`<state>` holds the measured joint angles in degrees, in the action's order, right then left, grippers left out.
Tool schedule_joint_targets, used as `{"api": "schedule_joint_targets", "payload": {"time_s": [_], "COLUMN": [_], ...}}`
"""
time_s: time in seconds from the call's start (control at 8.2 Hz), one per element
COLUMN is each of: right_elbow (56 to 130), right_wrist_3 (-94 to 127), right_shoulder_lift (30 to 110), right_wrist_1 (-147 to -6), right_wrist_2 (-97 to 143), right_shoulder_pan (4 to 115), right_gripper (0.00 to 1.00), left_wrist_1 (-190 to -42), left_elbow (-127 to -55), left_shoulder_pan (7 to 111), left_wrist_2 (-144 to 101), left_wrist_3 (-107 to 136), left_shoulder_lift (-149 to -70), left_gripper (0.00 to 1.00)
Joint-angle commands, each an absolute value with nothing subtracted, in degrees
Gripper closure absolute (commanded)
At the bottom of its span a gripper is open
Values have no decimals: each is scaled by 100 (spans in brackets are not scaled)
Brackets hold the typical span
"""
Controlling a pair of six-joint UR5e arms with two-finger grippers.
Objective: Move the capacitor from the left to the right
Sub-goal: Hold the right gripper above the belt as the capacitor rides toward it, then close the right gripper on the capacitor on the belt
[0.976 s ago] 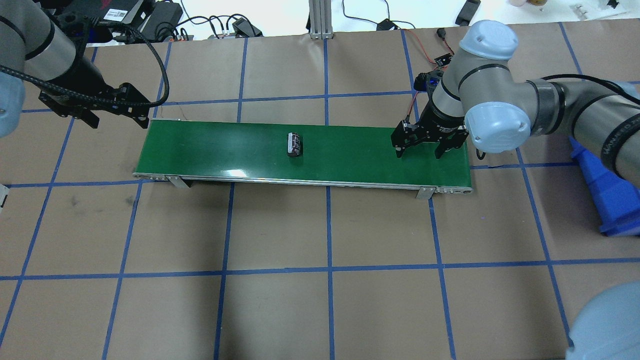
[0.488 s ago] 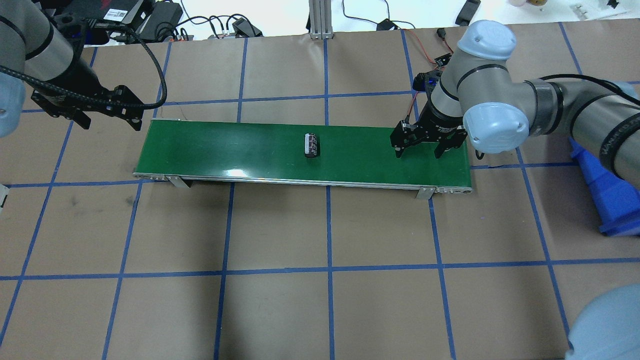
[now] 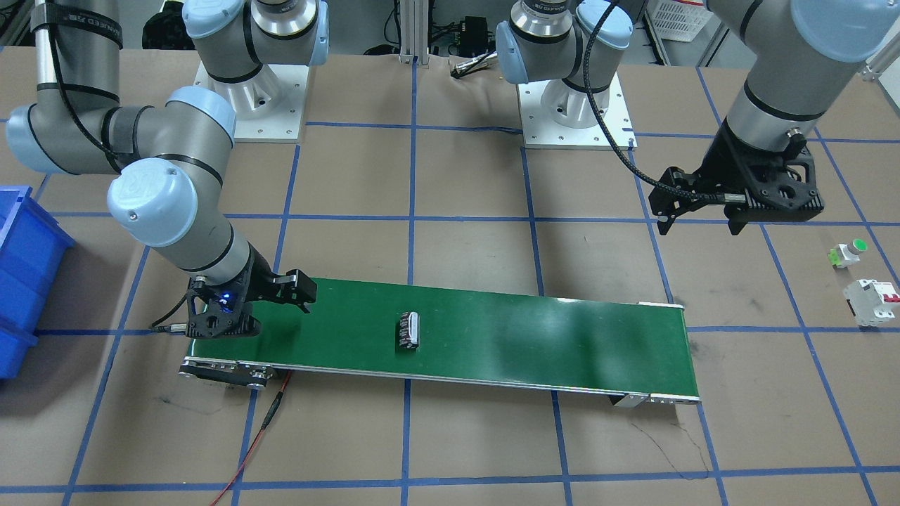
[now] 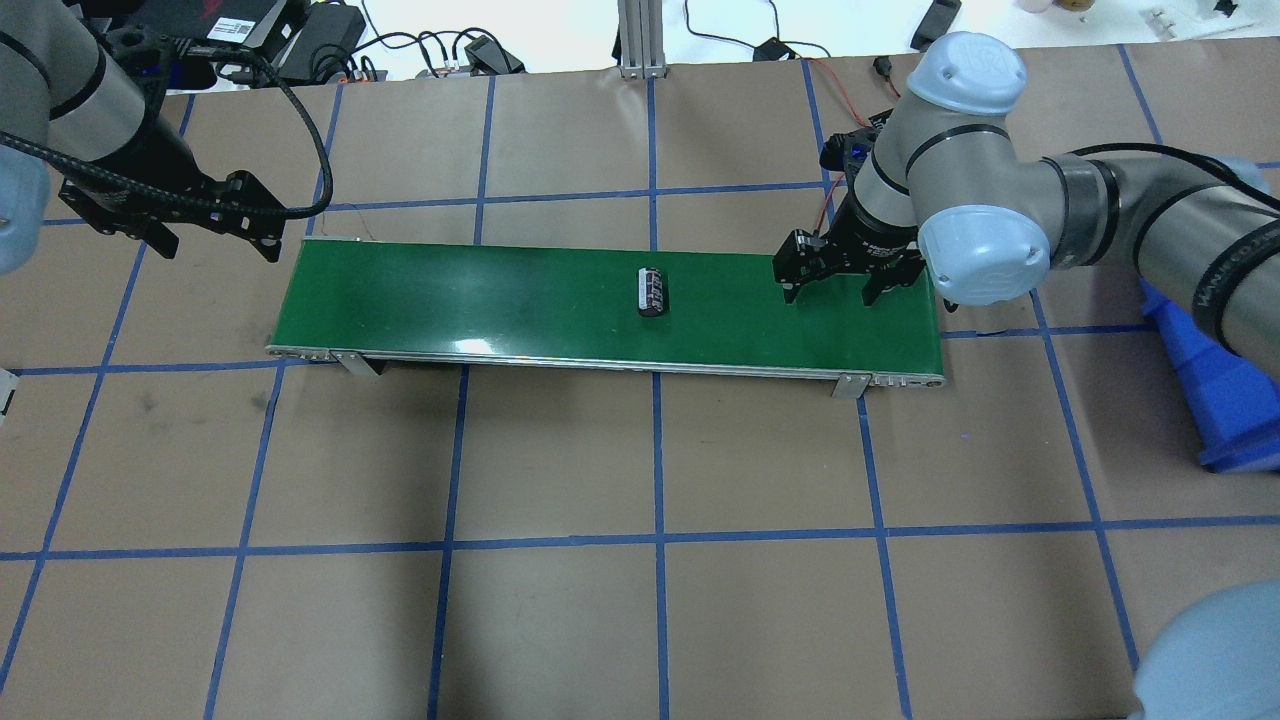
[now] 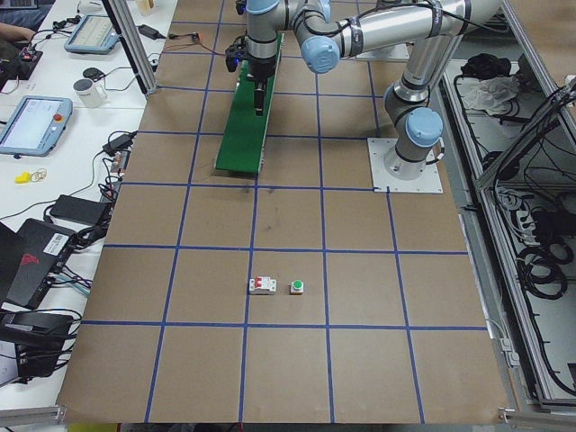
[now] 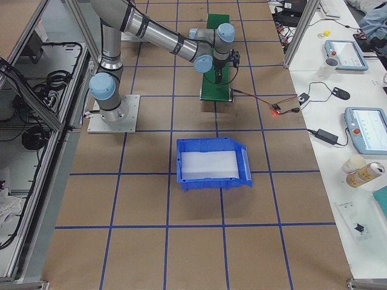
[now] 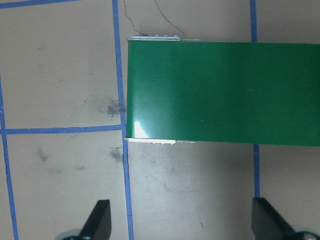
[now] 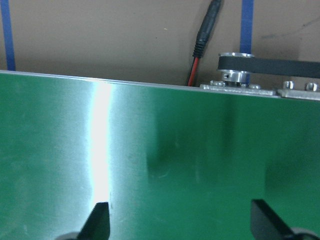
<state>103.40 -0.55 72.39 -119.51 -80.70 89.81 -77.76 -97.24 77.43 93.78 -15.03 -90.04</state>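
Note:
The capacitor (image 4: 652, 291), a small dark cylinder with pale stripes, lies on its side near the middle of the green conveyor belt (image 4: 480, 300); it also shows in the front-facing view (image 3: 408, 330). My right gripper (image 4: 838, 290) is open and empty, low over the belt's right end, to the right of the capacitor; its wrist view shows only bare belt (image 8: 175, 165) between the fingers (image 8: 97, 222). My left gripper (image 4: 218, 245) is open and empty, off the belt's left end, above the table; the belt's end (image 7: 220, 90) lies ahead of it in its wrist view.
A white circuit breaker (image 3: 872, 302) and a green-capped push button (image 3: 849, 253) stand on the table to my left. A blue bin (image 4: 1210, 390) sits right of the belt. A red cable (image 3: 253, 443) runs from the belt's motor end. Cables and devices line the far edge.
The capacitor has travelled to the right along the belt. My right gripper has shifted slightly left and toward the belt's far edge. My left gripper has drawn back a little to the left.

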Motion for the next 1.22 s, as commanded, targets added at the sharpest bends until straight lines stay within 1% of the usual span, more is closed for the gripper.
{"api": "schedule_joint_targets", "payload": {"time_s": [0.0,0.85,1.1], "right_elbow": [10310,10318,10318], "right_wrist_3": [70,545,527], "right_shoulder_lift": [7277,7172,7050], "right_wrist_1": [-12006,-12173,-12182], "right_wrist_2": [-8095,-8104,-8226], "right_shoulder_pan": [9297,9554,9554], "right_gripper": [0,0,3], "left_wrist_1": [-7778,-7761,-7769], "left_elbow": [-9729,-9782,-9782], "left_shoulder_pan": [7743,7743,7743], "left_wrist_2": [9378,9378,9387], "left_wrist_3": [-1503,-1503,-1503], "left_shoulder_lift": [-9017,-9044,-9044], "left_gripper": [0,0,0]}}
